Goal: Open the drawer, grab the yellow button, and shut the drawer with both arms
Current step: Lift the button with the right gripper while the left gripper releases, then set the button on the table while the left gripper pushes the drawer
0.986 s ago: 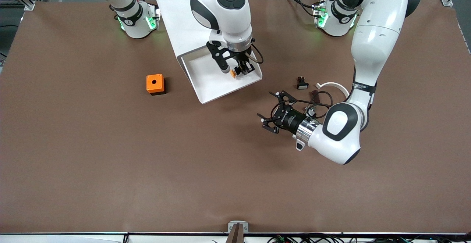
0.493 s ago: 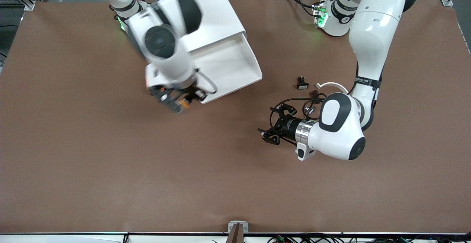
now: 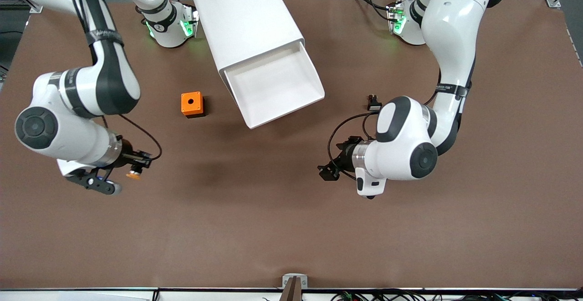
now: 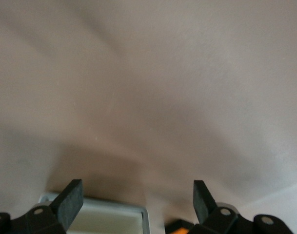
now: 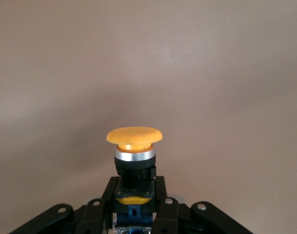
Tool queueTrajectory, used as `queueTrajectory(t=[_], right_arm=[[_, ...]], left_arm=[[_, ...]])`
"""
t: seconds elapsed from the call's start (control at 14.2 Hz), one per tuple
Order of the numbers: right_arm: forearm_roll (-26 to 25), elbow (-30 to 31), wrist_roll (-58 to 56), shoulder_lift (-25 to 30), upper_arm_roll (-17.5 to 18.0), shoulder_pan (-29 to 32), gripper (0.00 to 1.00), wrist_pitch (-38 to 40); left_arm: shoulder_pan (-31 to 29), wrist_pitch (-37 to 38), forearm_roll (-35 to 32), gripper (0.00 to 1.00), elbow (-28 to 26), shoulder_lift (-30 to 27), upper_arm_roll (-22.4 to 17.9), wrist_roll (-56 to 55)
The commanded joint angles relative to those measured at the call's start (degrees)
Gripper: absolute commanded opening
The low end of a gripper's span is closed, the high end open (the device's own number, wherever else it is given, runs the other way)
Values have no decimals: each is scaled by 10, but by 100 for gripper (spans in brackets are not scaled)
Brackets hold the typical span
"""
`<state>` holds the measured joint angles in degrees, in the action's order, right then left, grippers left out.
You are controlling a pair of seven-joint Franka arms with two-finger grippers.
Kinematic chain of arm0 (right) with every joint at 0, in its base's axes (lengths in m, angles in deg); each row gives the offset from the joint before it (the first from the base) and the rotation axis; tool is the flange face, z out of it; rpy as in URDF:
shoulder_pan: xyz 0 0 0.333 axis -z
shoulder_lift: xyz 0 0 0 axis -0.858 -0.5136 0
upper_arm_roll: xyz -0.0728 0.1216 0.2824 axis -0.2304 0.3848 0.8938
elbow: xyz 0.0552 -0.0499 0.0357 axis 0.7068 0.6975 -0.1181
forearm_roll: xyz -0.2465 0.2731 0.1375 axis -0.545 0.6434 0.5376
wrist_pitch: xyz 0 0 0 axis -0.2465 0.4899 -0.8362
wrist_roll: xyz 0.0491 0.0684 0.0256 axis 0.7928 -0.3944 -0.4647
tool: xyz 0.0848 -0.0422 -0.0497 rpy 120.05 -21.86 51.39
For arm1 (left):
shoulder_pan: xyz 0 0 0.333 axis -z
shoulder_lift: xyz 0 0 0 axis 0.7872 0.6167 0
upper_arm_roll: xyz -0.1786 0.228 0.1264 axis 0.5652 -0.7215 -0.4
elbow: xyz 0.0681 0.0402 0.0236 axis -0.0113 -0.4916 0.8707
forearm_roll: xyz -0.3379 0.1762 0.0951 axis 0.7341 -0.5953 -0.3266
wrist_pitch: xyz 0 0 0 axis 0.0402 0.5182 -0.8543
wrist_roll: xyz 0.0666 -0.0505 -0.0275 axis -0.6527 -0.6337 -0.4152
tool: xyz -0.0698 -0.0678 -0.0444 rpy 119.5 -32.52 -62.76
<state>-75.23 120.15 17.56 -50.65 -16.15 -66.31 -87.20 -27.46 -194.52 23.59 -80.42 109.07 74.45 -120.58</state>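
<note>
Orange-capped button (image 5: 134,146) sat clamped in the right gripper (image 3: 135,166), fingers closed tight on its black body, cap pointing away from the wrist. That gripper hung over bare brown table (image 3: 255,228) toward the right arm's end, well apart from the drawer (image 3: 273,84). Drawer was pulled out of its white cabinet (image 3: 246,14), tray interior showing nothing but white. Orange cube (image 3: 191,104) w/ round hole stood on the table beside the drawer, toward the right arm's end. Left gripper (image 3: 329,171) was over the table toward the left arm's end, fingers (image 4: 70,201) spread wide, holding nothing; its wrist view showed mostly table btwn the tips. Small black part (image 3: 374,104) w/ white face lay by the left arm's elbow.
</note>
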Motion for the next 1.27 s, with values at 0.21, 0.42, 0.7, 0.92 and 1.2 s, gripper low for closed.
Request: queueTrajectory(t=[0.21, 0.42, 0.7, 0.92, 1.2], right_arm=[[-14, 76, -193, -35, 14, 114, 0, -154], [-8, 89, -269, -81, 15, 162, 0, -230], [19, 89, -291, -134, 19, 185, 0, -267], [18, 87, -292, -152, 18, 185, 0, -282], [12, 83, -292, -162, 17, 180, 76, -283]], left_arm=[[46, -17, -133, 99, -17, -29, -4, 0], [82, -17, -176, 99, -19, -35, -3, -1], [127, -17, -198, 99, -19, -34, -4, -2], [146, -17, -198, 99, -19, -34, -4, -5], [167, -15, -197, 99, -19, -37, -3, -30]])
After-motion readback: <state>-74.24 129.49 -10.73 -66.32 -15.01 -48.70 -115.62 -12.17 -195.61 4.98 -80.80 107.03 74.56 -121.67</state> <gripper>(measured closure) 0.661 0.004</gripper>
